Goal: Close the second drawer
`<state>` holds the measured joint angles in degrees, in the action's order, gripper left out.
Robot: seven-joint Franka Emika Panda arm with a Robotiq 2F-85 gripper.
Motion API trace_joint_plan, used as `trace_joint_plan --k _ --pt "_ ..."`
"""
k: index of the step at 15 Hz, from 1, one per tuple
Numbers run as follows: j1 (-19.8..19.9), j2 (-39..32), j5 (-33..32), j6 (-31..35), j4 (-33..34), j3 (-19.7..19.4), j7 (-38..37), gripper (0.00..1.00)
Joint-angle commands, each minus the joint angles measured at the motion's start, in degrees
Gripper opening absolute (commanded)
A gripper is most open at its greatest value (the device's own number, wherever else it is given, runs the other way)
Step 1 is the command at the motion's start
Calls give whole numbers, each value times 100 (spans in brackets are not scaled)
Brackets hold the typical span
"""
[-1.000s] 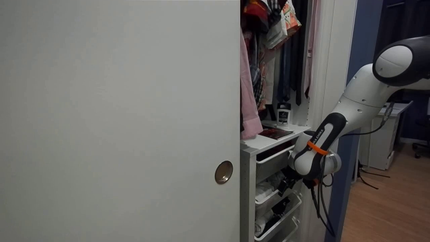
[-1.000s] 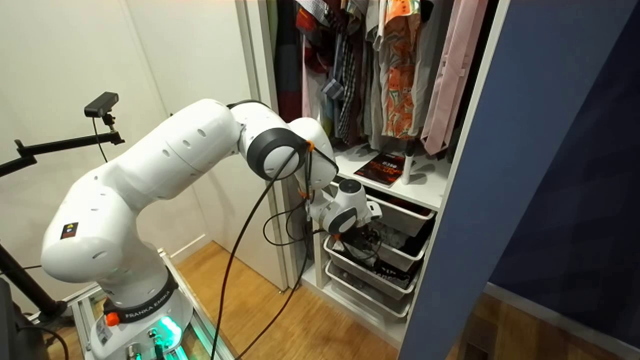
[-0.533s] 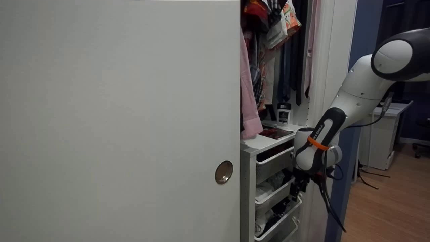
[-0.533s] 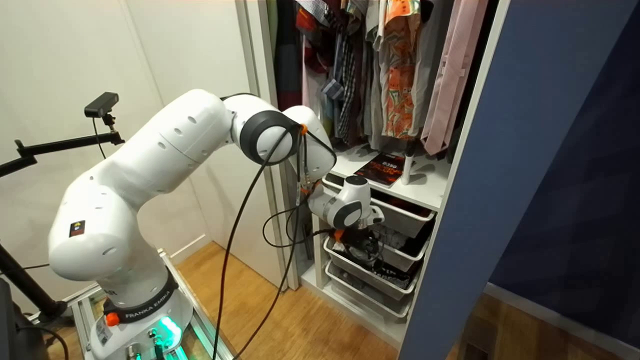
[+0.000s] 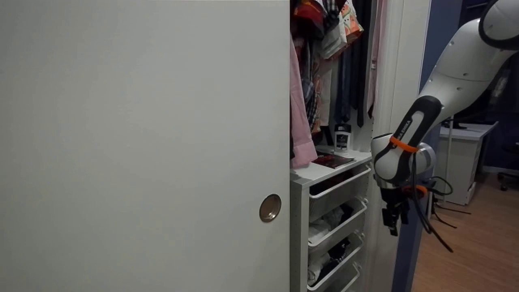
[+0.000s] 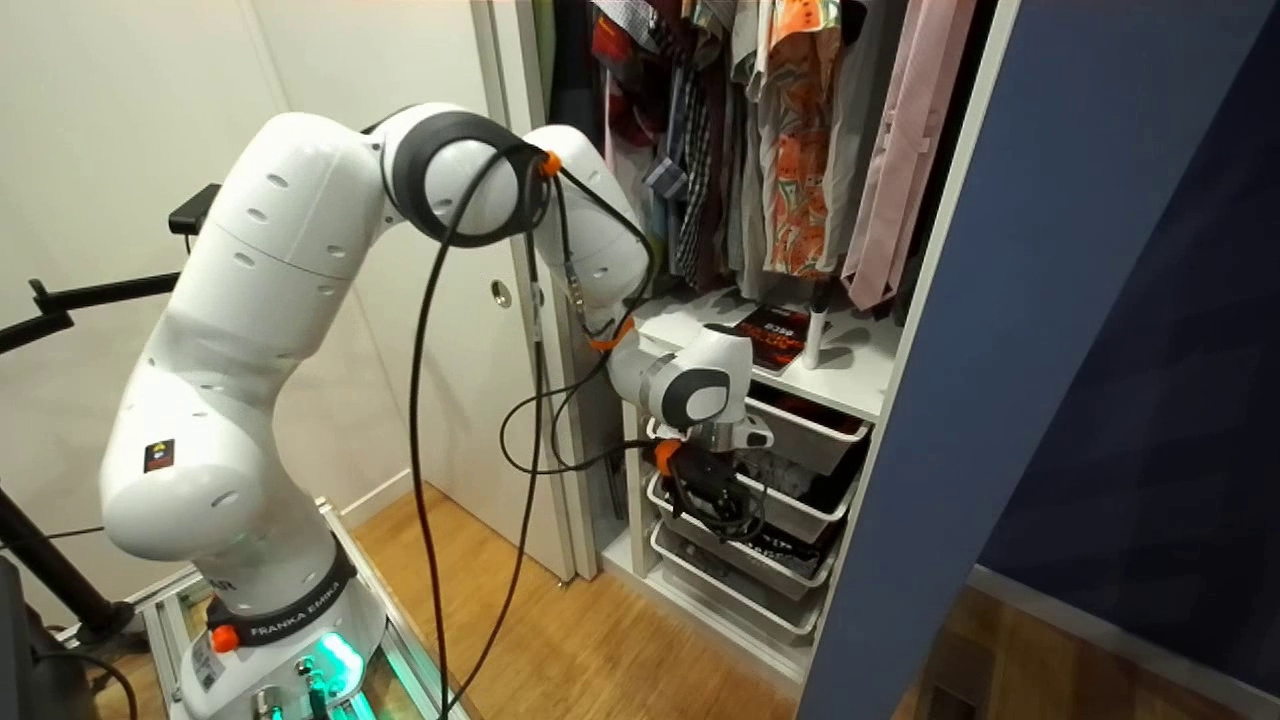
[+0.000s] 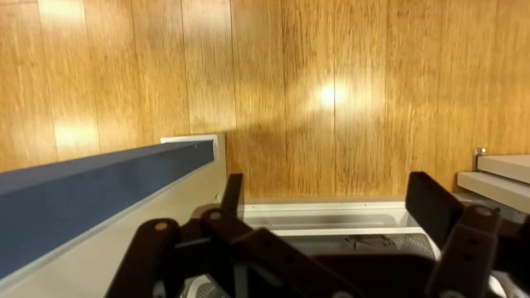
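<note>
While the gripper (image 7: 325, 182) hangs w/ its fingers (image 7: 430, 203) spread wide & holding nothing, things run L to R in an ext. view like so. Well left of the fingers: sliding door (image 5: 142, 142), flat, matte, pale grey, w/ a round recessed metal handle (image 5: 270, 208). Up-left of them: soft hanging clothes (image 5: 326, 93), incl. a pink sleeve (image 5: 303, 140); under those, the smooth white unit top (image 5: 311, 172) w/ a dark printed booklet (image 5: 333, 160) & an upright, black-capped white container (image 5: 342, 140). Right of the fingers: blue panel (image 5: 405, 263), white desk (image 5: 464, 170), wood-plank floor (image 5: 482, 243).

2nd drawer (image 5: 339, 234): near the fingers, to their left, not touching; next below the top drawer (image 5: 338, 196). Shallow, white, w/ a long rounded rim; crumpled pale cloth (image 5: 318, 230) & a dark item (image 5: 346, 211) inside. Its front abt lines up w/ those above & below; can't tell if it's fully in.

Wrist view gives what ext. views don't: the full gap btwn the fingers, w/ a white drawer rim (image 7: 343, 231) & fine mesh (image 7: 316, 245) beyond it (which drawer, can't tell). Blue panel's left of them there, a small metal fitting (image 7: 480, 152) right. Only in an ext. view: the robot base (image 6: 270, 650) w/ its green light (image 6: 340, 660), well left of & below the fingers; fingertips hard to make out there.
</note>
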<state>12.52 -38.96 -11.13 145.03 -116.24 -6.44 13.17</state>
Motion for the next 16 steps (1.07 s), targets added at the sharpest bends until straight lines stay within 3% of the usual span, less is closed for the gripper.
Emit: trace_joint_plan --k 1,6,9,13,14,16 --pt "52 1356 54 -261 -1277 -98 97 100" --pt "142 2940 46 -81 -2556 -197 392 100" --pt "149 3909 -217 625 -3374 -336 887 100" --pt "15 5079 555 1405 -4316 -459 1911 100" --pt "3 4332 162 1070 -3665 -452 1324 100" --pt "-44 4789 297 1230 -4033 -512 1600 100"
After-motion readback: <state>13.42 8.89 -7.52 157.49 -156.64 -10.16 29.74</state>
